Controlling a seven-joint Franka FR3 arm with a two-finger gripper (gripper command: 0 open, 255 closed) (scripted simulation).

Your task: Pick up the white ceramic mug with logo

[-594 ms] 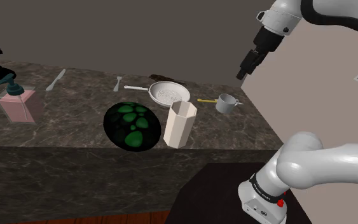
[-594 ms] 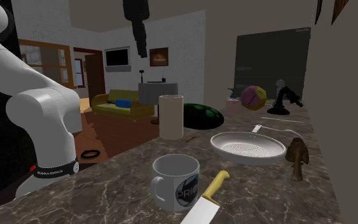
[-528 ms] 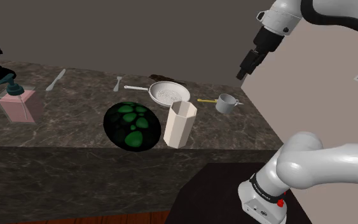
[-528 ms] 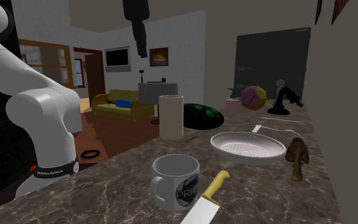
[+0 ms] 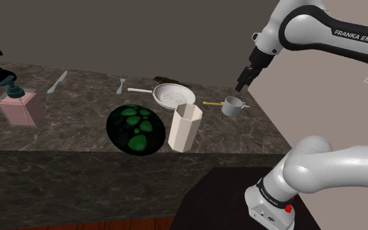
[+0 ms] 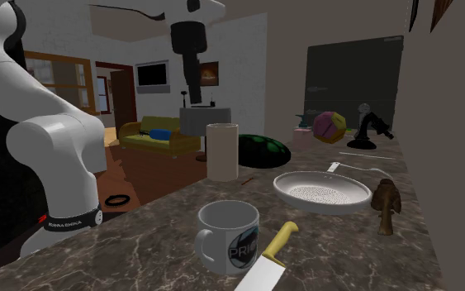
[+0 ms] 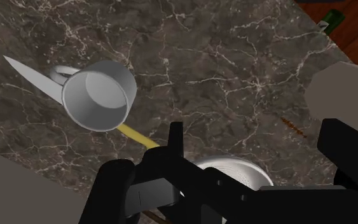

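Marbled counter [image 5: 78, 127] is unchanged, but my gripper [image 5: 242, 83] has dropped nearer the white mug [image 5: 231, 105]. Fingers [image 7: 175, 135] are spread and holding nothing, so the grab's still ahead.

Dim, flat light; soft shading inside mug [image 7: 98, 95].

One mug [image 5: 232, 105], two knives [image 6: 268, 258], one pan [image 5: 173, 95], one beige tumbler [image 5: 185, 127].

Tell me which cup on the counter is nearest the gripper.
The white mug, beside the yellow-handled knife; the tall beige cup stands farther from the gripper.
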